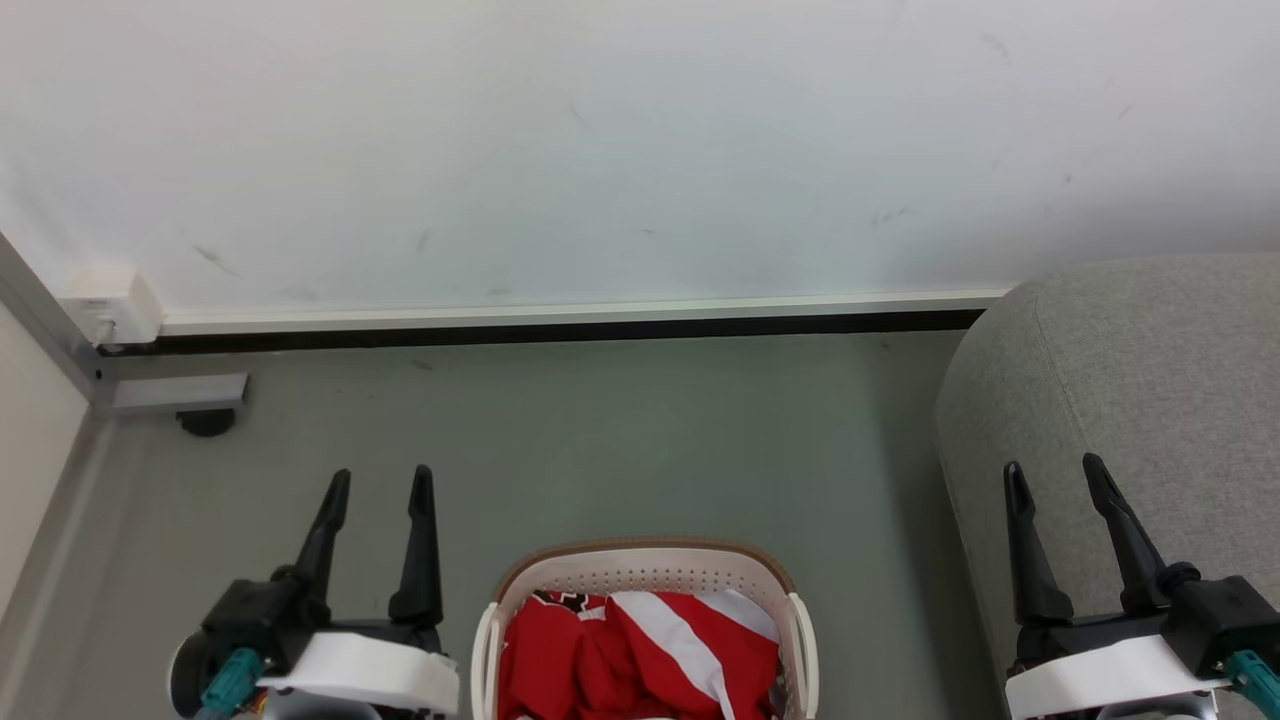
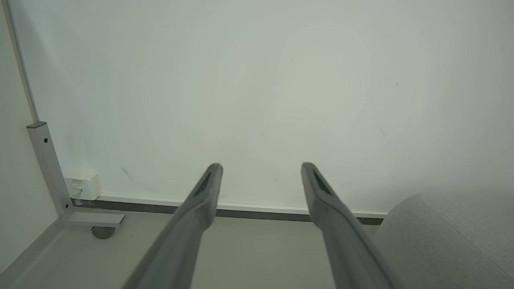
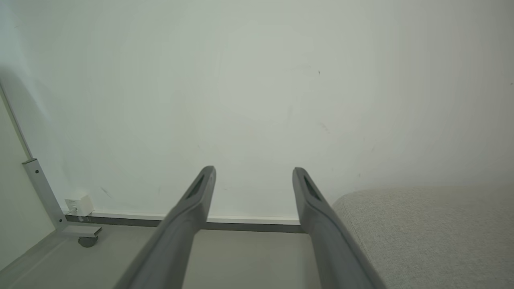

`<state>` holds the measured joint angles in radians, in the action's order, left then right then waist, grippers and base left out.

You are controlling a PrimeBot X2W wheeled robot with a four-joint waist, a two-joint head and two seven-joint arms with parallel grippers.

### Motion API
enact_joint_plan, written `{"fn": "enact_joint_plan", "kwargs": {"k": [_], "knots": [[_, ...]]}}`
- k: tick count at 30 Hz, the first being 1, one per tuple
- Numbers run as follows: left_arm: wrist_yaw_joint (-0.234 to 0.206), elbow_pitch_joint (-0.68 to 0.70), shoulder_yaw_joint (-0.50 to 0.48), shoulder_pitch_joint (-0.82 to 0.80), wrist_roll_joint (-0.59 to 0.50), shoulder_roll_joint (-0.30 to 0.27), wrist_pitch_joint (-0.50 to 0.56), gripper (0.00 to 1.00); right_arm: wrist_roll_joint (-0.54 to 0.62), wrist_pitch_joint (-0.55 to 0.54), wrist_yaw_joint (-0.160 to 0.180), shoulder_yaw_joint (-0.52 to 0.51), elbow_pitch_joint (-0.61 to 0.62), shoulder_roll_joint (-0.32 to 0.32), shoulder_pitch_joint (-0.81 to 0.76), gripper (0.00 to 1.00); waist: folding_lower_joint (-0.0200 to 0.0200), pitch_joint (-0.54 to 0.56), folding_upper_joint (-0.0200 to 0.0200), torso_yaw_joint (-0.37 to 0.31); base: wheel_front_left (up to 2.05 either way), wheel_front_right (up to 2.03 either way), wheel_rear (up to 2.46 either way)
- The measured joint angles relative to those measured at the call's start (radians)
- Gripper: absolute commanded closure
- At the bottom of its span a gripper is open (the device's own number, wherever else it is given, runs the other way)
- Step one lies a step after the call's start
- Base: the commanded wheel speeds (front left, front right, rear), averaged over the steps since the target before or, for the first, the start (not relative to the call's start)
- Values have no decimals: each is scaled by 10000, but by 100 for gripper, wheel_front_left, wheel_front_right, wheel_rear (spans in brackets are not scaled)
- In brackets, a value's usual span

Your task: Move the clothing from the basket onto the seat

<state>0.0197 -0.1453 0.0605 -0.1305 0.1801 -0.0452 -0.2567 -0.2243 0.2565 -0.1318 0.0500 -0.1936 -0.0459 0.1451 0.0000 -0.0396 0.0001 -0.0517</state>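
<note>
The cream basket (image 1: pixel 648 566) with its brown rim sits on the floor at the bottom centre of the head view. Red clothing (image 1: pixel 620 650) with white bands fills it, black-and-white print showing at the top left. The grey sofa (image 1: pixel 1150 380) stands at the right, also seen as the sofa (image 2: pixel 453 241) and the sofa (image 3: pixel 433 233) in the wrist views. My left gripper (image 1: pixel 384 482) is open, left of the basket, nothing between its fingers (image 2: pixel 209 188). My right gripper (image 1: pixel 1055 472) is open in front of the sofa, its fingers (image 3: pixel 305 192) apart and holding nothing.
A white wall with a dark skirting strip (image 1: pixel 560 328) closes the far side. A grey metal frame foot with a castor (image 1: pixel 205 420) and a small white box (image 1: pixel 112 300) sit in the far left corner. Grey floor (image 1: pixel 620 440) lies between basket and wall.
</note>
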Motion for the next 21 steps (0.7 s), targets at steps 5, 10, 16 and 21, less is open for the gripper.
{"fn": "enact_joint_plan", "kwargs": {"k": [5, 10, 16, 21], "knots": [[-29, -82, 61, -11, -293, -6, -73, 0, 290, 65, 0, 59, -19, -6, 27, 0, 1, 21, 0, -16, 0, 0, 0], [-29, -138, 69, -20, -293, -8, -75, 0, 311, 81, 0, 94, -77, -8, 53, 0, 0, 27, 0, -18, 0, 0, 0], [-27, -196, 90, -21, -263, -8, -75, 0, 326, 79, 0, 132, -146, -10, 71, 0, 0, 68, 0, -34, 0, 0, 0], [-15, -236, 102, -20, -234, -10, -75, 0, 326, 81, 0, 157, -171, -12, 75, 0, 0, 99, 0, -43, 0, 0, 0]]}}
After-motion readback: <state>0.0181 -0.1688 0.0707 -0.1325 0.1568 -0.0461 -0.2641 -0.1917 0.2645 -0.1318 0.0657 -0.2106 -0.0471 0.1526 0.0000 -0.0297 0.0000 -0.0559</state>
